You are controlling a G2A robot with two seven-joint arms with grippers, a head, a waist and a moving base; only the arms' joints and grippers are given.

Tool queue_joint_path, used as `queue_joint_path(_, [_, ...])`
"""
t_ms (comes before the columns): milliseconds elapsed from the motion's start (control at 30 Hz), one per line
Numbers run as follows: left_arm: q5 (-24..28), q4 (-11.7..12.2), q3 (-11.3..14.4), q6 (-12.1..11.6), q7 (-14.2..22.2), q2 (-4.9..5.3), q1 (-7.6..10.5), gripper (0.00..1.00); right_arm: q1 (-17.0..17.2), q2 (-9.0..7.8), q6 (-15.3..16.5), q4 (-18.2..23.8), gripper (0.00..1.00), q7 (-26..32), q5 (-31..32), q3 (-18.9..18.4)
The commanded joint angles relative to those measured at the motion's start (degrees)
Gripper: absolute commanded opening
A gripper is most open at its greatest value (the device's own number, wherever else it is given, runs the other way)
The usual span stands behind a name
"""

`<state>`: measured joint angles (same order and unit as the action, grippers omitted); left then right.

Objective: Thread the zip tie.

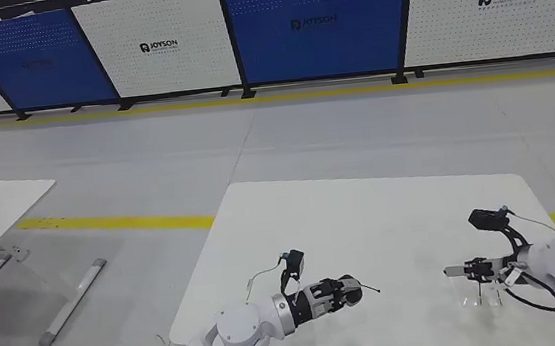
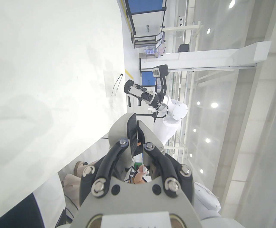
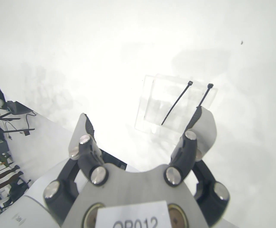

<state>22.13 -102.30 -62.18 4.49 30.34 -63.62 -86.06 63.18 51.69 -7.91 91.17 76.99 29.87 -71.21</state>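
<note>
The left gripper (image 1: 354, 288) has its fingers (image 2: 132, 127) pinched nearly together, leaving only a sliver of a gap. In the top view a thin black held zip tie (image 1: 371, 288) sticks out from between them, pointing across the table (image 1: 362, 215) toward the other arm. This gripper is raised well above the near part of the table, close to the edge nearest the robot. The right gripper (image 3: 143, 113) is spread wide, its two fingers (image 3: 88, 125) well apart with nothing between them. It hangs near the table's right side, just above a clear plate (image 3: 148, 101) that is propped up above the white surface. Two more black ties rest side by side on that plate, roughly parallel, with their square heads pointing away from the gripper. The first loose zip tie (image 3: 177, 102) lies fully in the open. The tail of the second loose zip tie (image 3: 206, 94) disappears behind the tip of one right finger, and I cannot tell whether that finger touches it. From the left wrist view the right gripper (image 2: 127, 86) hovers just beside the plate (image 2: 108, 84), well apart from the left one. Beyond the table are grey floor, a yellow line and blue and white panels (image 1: 313, 19).
</note>
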Motion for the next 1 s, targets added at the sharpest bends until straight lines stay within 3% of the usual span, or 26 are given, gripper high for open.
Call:
queue_joint_path(0, [0.0,0.0,0.0,0.0,0.0,0.0,0.0,0.0,1.11,-0.38,-0.93,1.53,1.0,0.68,1.11,-1.19])
queue_joint_path(33, [0.0,0.0,0.0,0.0,0.0,0.0,0.0,0.0,1.55,-0.52,-1.57,2.26,0.91,1.09,1.62,-1.62])
queue_joint_path(67, [0.0,0.0,0.0,0.0,0.0,0.0,0.0,0.0,2.08,-0.7,-2.09,3.21,0.49,1.62,2.39,-2.03])
queue_joint_path(167, [0.0,0.0,0.0,0.0,0.0,0.0,0.0,0.0,2.86,-0.96,-2.55,4.28,0.45,2.65,2.99,-2.54])
queue_joint_path(233, [0.0,0.0,0.0,0.0,0.0,0.0,0.0,0.0,2.85,-1.04,-2.87,4.45,0.33,2.65,3.6,-2.02])
queue_joint_path(600, [0.0,0.0,0.0,0.0,0.0,0.0,0.0,0.0,-1.17,-1.15,-6.81,1.42,0.39,2.65,4.58,3.23])
queue_joint_path(967, [0.0,0.0,0.0,0.0,0.0,0.0,0.0,0.0,-4.35,-1.85,-11.57,-1.67,0.37,2.65,3.78,7.46])
